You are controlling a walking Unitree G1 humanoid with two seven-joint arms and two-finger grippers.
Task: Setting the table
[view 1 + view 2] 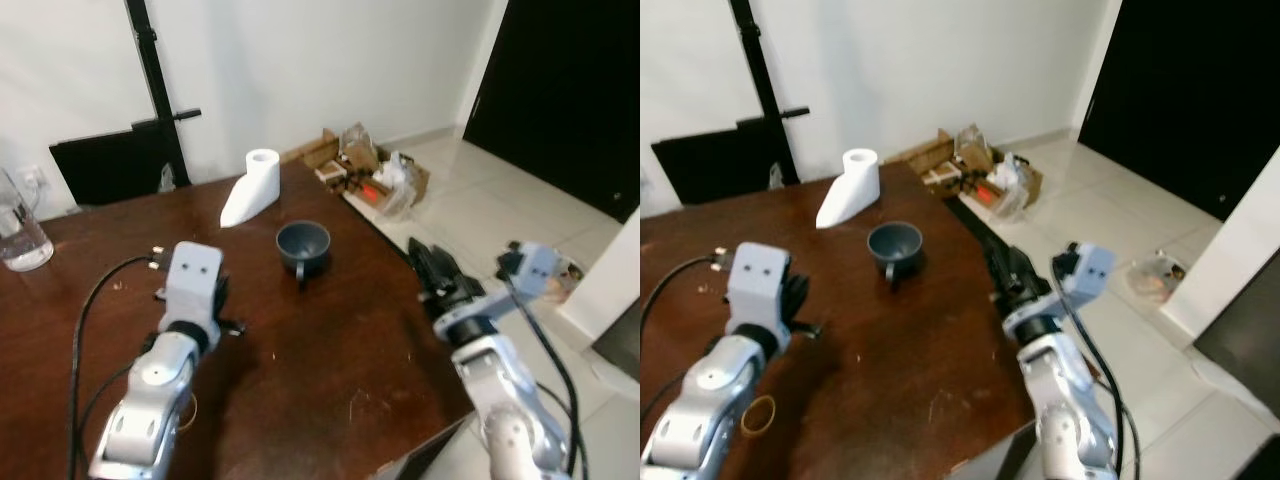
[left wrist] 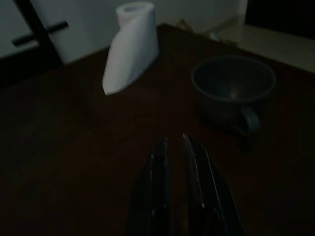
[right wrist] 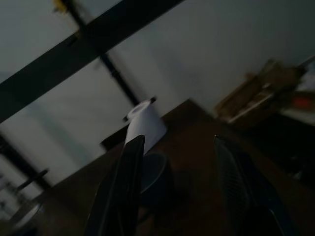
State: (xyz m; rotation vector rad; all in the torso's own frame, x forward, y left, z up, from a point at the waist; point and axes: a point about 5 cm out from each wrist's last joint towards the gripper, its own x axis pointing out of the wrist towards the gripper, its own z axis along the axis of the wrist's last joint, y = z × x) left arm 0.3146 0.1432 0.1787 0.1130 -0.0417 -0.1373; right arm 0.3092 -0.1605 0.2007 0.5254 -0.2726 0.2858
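Item: blue cup [image 1: 303,246], frame centre, on dark table [image 1: 330,360]; I judge the reach toward it is in hand. Left gripper [image 2: 174,147] pressed nearly together, apparently empty in the dim view; right gripper [image 3: 179,162] spread, empty. Next: close on the cup's rim.

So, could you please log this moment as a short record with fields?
surface: dark wooden table
cup: dark blue cup, upright, handle toward the robot
paper: white paper roll, partly unrolled, beyond the cup
glass: clear jug at the table's far left
left gripper: over the table, fingers close together
right gripper: open, at the table's right edge
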